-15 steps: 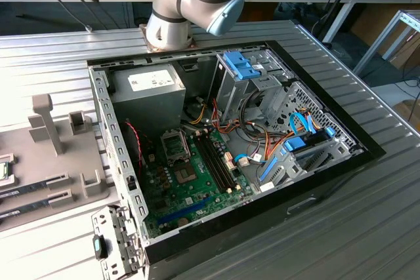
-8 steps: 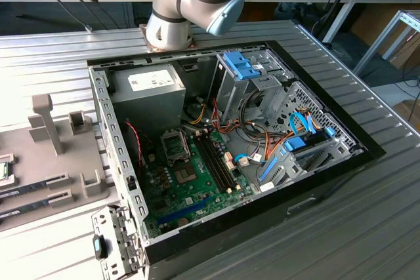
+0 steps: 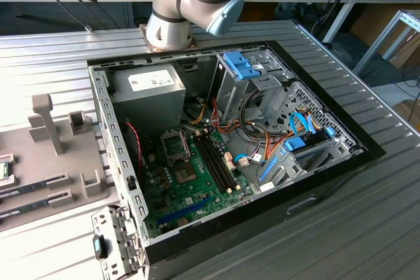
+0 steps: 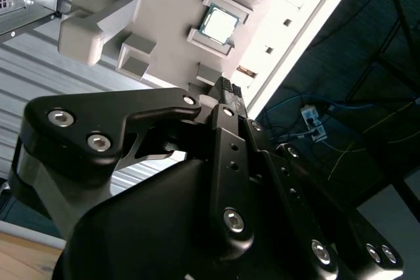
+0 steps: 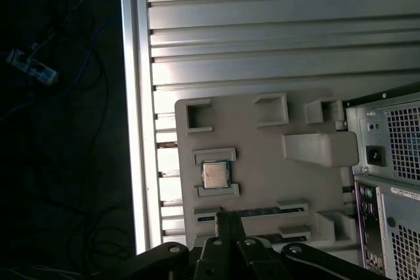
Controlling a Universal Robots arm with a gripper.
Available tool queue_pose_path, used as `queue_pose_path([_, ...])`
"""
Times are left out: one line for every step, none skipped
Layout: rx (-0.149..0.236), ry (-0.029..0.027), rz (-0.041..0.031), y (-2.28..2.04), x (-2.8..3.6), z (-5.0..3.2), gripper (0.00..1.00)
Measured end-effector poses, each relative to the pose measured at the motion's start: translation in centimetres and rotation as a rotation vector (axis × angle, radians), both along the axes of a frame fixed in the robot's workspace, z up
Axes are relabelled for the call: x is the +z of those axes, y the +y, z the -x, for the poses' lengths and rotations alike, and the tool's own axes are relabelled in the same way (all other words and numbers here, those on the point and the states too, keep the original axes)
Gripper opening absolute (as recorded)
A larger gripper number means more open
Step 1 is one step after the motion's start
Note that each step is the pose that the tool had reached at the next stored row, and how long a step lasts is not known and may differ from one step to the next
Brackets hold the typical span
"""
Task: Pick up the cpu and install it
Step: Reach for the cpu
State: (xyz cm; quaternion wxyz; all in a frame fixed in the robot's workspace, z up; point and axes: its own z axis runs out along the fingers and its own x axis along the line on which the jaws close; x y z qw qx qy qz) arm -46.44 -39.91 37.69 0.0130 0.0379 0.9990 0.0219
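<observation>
1. One open computer case [image 3: 262, 206] lies on the ribbed metal table [image 3: 52, 57], holding a green motherboard [image 3: 172, 196] and a grey power-supply box [image 3: 147, 90].
2. Beside it, a matte grey moulded holder [image 5: 262, 168] cradles the cpu [image 5: 214, 175], a flat silver square, between two raised brackets.
3. The black gripper [image 5: 228, 218] hovers near the cpu, fingertips pressed together, empty.

The cpu [image 5: 214, 175], a small flat square chip with a dull silver-grey top and a thin green rim, lies face up and level between two raised brackets [image 5: 214, 155] on a pale grey holder tray [image 5: 262, 162]. It shows in both wrist views. In the exterior view the cpu [image 3: 5, 170] sits at the far left edge of the frame, midway down and partly cropped.
</observation>
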Motion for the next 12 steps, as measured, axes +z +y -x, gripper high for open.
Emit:
queue_pose_path([0.0, 0.0, 0.0, 0.0, -0.01, 0.04, 0.1])
queue_pose_path([0.0, 0.0, 0.0, 0.0, -0.01, 0.08, 0.1])
queue_pose_path([0.0, 0.0, 0.0, 0.0, -0.02, 0.11, 0.1])
queue_pose_path([0.0, -0.0001, 0.0, 0.0, -0.02, 0.15, 0.1])
queue_pose_path([0.0, -0.0001, 0.0, 0.0, -0.03, 0.19, 0.1])
queue_pose_path([0.0, 0.0, 0.0, 0.0, -0.03, 0.23, 0.1])
queue_pose_path([0.0, 0.0, 0.0, 0.0, -0.04, 0.29, 0.1])
queue_pose_path([0.0, 0.0, 0.0, 0.0, -0.05, 0.37, 0.1])
queue_pose_path([0.0, 0.0, 0.0, 0.0, -0.06, 0.42, 0.1])
queue_pose_path([0.0, -0.0001, 0.0, 0.0, -0.07, 0.46, 0.1])
queue_pose_path([0.0, 0.0, 0.0, 0.0, -0.07, 0.53, 0.1])
queue_pose_path([0.0, 0.0, 0.0, 0.0, -0.08, 0.57, 0.1])
